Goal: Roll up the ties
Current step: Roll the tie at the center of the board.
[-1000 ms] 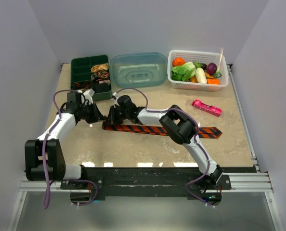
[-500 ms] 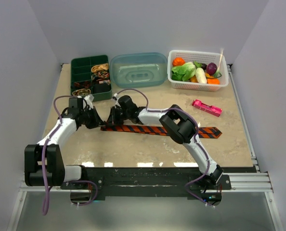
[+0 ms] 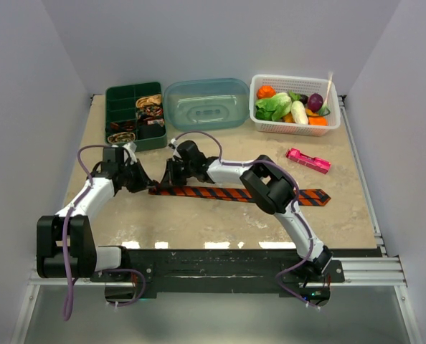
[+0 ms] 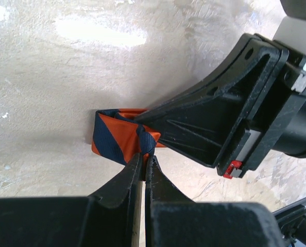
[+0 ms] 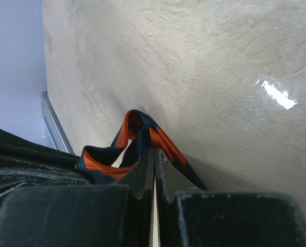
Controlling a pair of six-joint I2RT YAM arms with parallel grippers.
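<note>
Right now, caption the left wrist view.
The left gripper pinches the folded end of the orange tie, right gripper alongside.

High rear overview, wrist close-ups sharing tie (image 4: 112, 135)

**Left arm closed in on the tie's end**

Over the last second the left gripper (image 3: 142, 184) pulled away from the green compartment box (image 3: 108, 107) and came toward the near edge. It ended at the narrow end of the orange striped tie (image 3: 227, 193) — fingers pressed together on the folded tip. The left forearm swung lower with it. That end of the tie slid a little leftward, and the right gripper (image 3: 168, 176) shifted only slightly — to the right.
</note>
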